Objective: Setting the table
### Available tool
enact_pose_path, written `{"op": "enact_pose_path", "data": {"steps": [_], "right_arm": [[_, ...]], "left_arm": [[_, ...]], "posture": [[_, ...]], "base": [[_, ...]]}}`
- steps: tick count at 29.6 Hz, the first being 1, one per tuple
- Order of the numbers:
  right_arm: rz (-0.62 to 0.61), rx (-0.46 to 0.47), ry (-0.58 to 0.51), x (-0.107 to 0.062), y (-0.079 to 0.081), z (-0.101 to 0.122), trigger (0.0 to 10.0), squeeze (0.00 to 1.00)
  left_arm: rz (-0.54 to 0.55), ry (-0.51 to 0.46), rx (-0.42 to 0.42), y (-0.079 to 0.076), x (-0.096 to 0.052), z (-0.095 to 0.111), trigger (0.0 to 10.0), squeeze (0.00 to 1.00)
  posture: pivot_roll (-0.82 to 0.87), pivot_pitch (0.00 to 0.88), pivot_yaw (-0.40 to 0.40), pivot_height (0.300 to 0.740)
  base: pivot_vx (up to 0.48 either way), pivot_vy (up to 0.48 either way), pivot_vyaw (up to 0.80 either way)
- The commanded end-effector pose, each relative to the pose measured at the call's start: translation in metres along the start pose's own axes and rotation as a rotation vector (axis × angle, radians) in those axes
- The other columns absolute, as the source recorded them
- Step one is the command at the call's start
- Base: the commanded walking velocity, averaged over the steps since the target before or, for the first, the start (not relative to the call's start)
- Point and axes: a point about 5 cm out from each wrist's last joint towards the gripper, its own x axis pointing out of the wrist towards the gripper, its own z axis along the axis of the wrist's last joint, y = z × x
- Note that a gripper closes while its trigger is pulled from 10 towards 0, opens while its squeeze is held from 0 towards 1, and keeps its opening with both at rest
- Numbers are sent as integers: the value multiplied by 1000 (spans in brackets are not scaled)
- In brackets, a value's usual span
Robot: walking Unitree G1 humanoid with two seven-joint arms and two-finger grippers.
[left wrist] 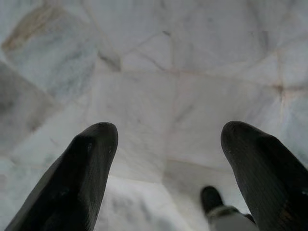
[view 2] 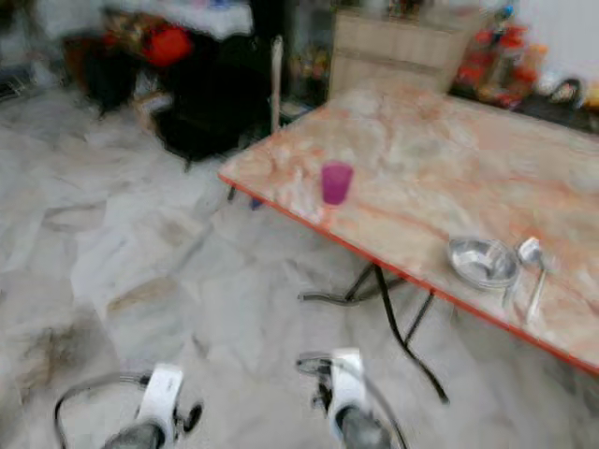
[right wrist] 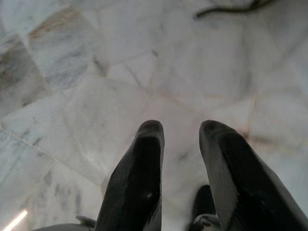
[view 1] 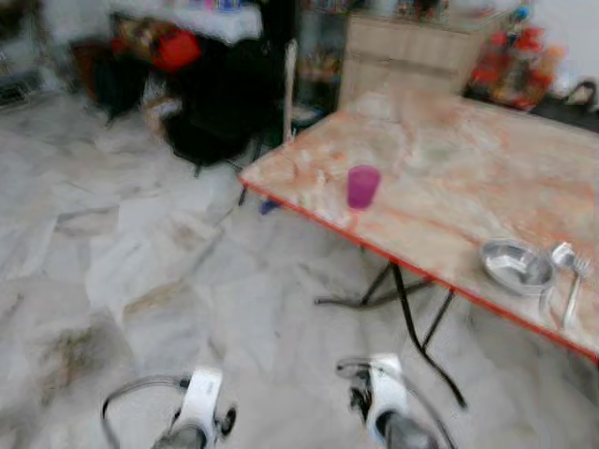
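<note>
Marble-patterned folding table (view 2: pixel 440 168), purple cup (view 2: pixel 336 181) near its edge, metal bowl (view 2: pixel 481 262), spoon (view 2: pixel 531 253) just beside it

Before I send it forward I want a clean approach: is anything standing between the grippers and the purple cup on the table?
Nothing visible does. Both grippers hang low over marble floor, left gripper and right gripper open and empty. The purple cup stands alone near the table's near edge.
</note>
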Motion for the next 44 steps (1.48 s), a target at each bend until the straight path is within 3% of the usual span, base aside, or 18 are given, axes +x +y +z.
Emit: {"op": "enact_pose_path", "data": {"steps": [1,23,33,44], "right_arm": [[-36,-6,0,-2,-12,1,10000,0],[-37,-3,-13,-1,-11,4,10000,0],[-40,-12,-88,0,-11,17,10000,0],[-111,-86,-223,-8,-29,22,10000,0]], "left_arm": [[-23,-26,4,-9,4,10,10000,0],[-23,-43,18,-8,4,12,10000,0],[7,-123,12,-4,5,26,10000,0],[66,-172,-26,5,2,27,10000,0]], "posture": [[102,0,23,740],[106,0,26,740],[98,0,27,740],[77,0,42,740]], "base": [[0,0,-706],[0,0,-704],[0,0,0],[0,0,0]]}}
